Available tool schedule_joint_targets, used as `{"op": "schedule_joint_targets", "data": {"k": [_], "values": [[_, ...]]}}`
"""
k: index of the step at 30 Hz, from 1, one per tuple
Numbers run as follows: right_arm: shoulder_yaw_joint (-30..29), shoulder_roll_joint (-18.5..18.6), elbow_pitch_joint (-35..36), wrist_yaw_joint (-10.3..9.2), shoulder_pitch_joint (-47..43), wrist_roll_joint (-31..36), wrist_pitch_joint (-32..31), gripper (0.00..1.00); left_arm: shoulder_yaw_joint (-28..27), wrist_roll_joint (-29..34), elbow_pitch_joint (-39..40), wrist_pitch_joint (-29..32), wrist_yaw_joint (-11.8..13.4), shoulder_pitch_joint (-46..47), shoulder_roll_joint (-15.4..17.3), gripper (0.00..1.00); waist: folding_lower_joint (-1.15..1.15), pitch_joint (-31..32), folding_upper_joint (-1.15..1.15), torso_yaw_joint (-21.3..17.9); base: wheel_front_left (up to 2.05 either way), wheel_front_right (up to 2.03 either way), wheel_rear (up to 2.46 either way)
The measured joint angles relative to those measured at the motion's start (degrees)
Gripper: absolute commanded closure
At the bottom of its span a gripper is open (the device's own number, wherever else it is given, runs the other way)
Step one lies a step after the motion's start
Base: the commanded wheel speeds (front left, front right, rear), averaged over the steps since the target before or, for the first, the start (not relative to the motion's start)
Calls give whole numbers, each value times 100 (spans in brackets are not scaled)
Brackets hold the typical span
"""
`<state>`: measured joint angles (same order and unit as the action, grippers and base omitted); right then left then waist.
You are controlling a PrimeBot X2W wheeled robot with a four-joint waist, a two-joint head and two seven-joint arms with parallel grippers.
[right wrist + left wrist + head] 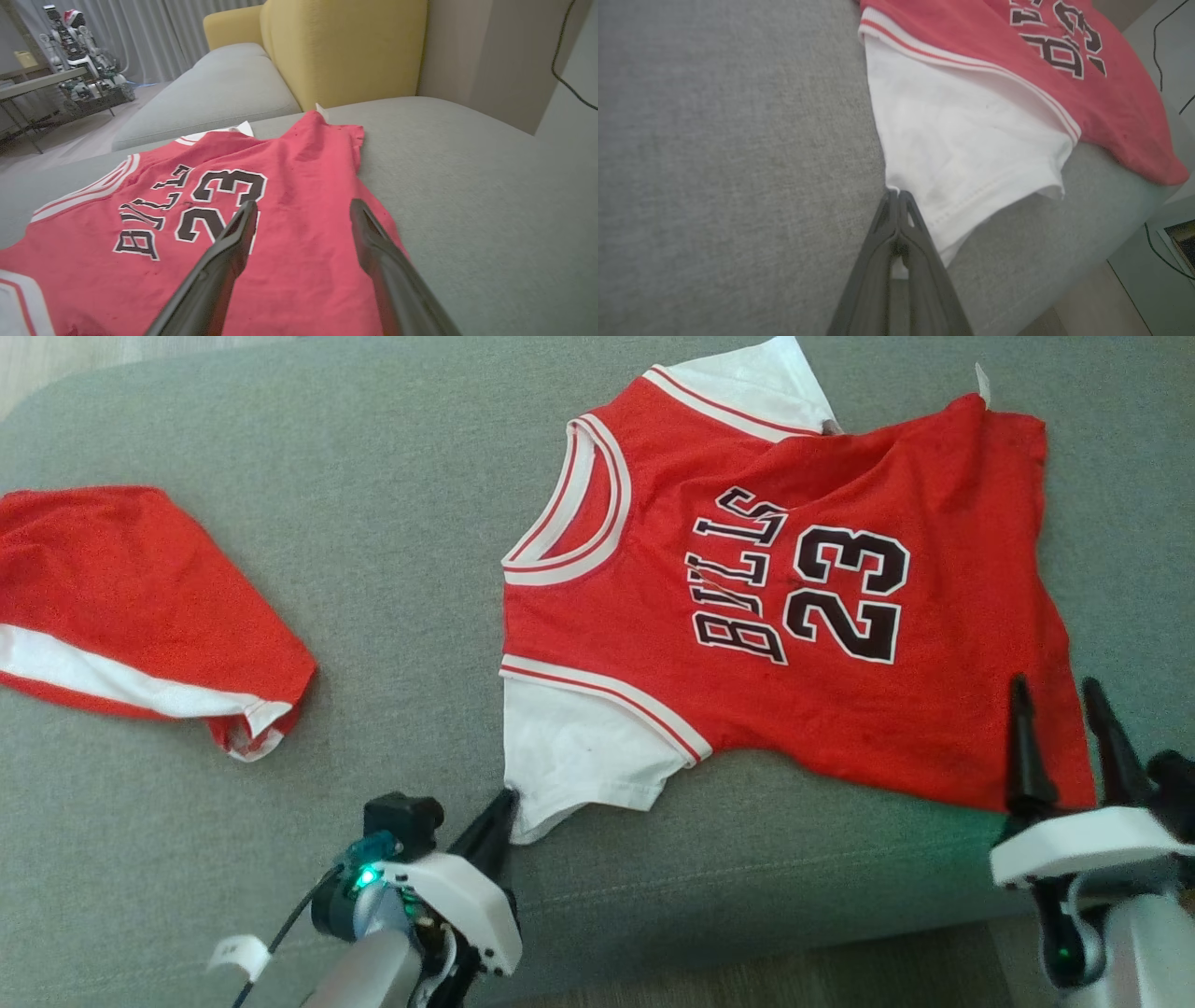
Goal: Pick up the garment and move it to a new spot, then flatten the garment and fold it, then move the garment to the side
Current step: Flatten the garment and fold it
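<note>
The garment point(747, 616) is a red "BULLS 23" jersey with white sleeves, spread face up on the grey sofa cushion point(392, 523). My left gripper point(504, 800) is shut on the near corner of the lower white sleeve point(966, 140). In the left wrist view, white cloth shows between the left gripper's point(896, 193) closed fingers. My right gripper point(1055, 686) is open over the jersey's near right hem corner. In the right wrist view, the right gripper's point(303, 205) two fingers straddle red cloth point(303, 261) just right of the number, and contact cannot be judged.
A second red piece with a white stripe point(131, 607) lies at the cushion's left. The cushion's front edge point(766, 905) runs just before both grippers, with floor below. A yellow backrest point(336, 46) stands beyond the jersey, and a table with clutter point(70, 56) stands far off.
</note>
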<state>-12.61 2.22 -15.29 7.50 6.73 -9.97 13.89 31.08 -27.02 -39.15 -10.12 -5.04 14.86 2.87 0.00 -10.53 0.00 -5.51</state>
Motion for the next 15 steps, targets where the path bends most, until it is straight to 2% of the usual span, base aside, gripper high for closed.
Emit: {"op": "schedule_joint_targets", "data": {"k": [2, 5, 9, 12, 15], "values": [[-165, -1, -96, 0, 8, -3, 1, 0, -33, 13, 22, -185, 66, 0, 1, 100, 0, 7, 0, -1, 0, 0, 0], [-441, 0, -397, 0, 19, -135, -1, 0, -319, 24, 328, -385, 292, 5, 1, 100, 0, 14, 0, 6, 0, 0, 0], [-646, -2, -953, 0, 34, -376, -2, 0, -996, 202, 1361, -410, 502, 8, 8, 100, 0, -18, 0, 2, 0, 0, 0], [-739, -2, -1367, 0, 137, -483, -1, 0, -1324, 431, 2037, -415, 489, -38, 2, 100, 0, -32, 0, -12, 0, 0, 0], [-742, -2, -1772, 0, 275, -610, 2, 0, -1426, 624, 2321, -416, 394, -214, -11, 100, 0, -32, 0, -15, 0, 0, 0]]}}
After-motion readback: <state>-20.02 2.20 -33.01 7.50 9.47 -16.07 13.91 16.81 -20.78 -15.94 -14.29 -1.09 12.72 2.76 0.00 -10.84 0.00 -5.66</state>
